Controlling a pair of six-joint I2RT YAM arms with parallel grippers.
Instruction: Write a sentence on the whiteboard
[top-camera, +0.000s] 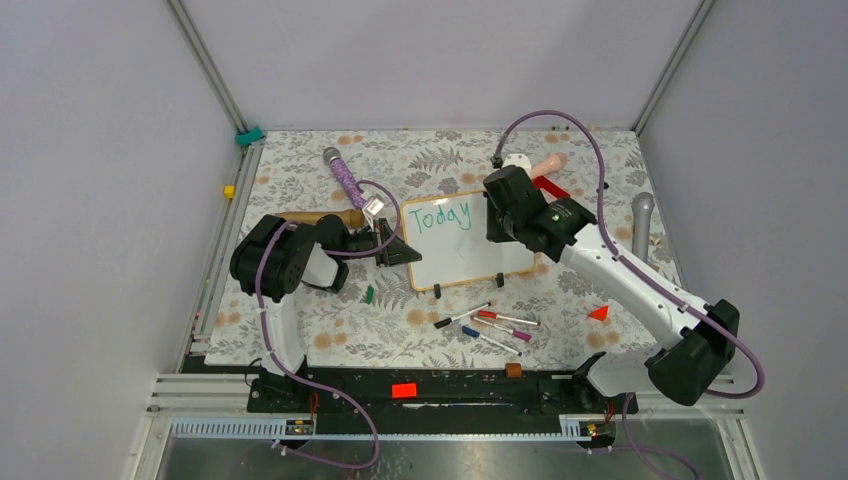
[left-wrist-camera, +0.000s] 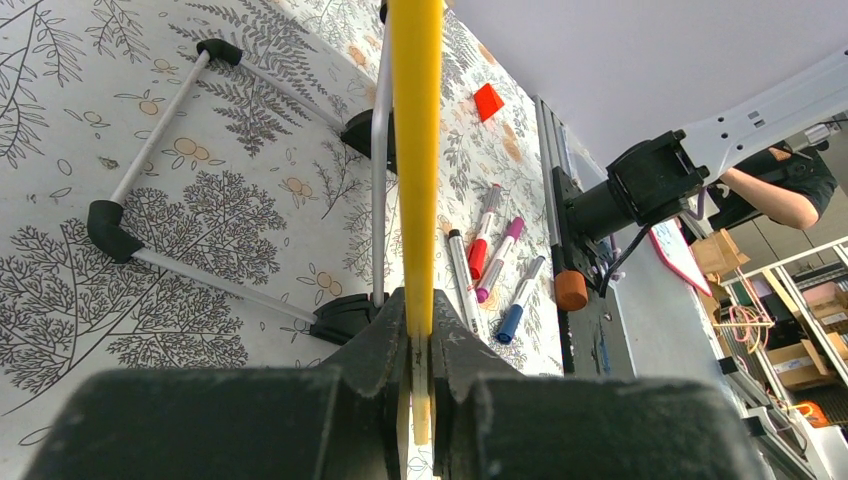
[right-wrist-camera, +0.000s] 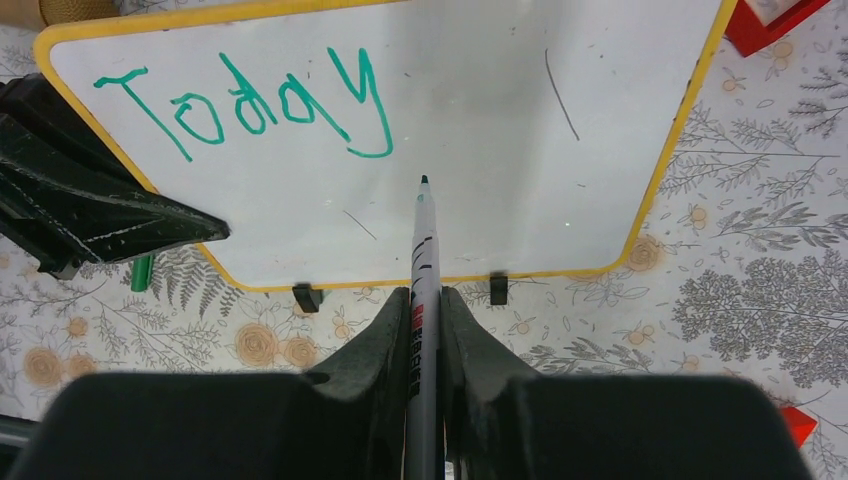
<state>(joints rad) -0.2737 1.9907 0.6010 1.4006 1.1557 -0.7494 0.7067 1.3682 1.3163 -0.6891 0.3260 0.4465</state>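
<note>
My left gripper (top-camera: 392, 246): jaws pinched on the left edge of the whiteboard (top-camera: 478, 255), frame sandwiched tight in the wrist cam. Board sits mid-table, propped on its black feet. That's my brace. It wants a firm grip, no twist, so pen pressure doesn't rock it. On the board, the sentence (right-wrist-camera: 250, 100) reads "Today" in green, top-left, nothing after it. My right gripper (right-wrist-camera: 425, 305): closed round the green marker (right-wrist-camera: 423, 250), tip just below & right of the "y"; touching or not, can't tell. I reckon the "s" is next, so: tip up beside the y, light contact, small strokes, same baseline, leaving rm for lines below.
</note>
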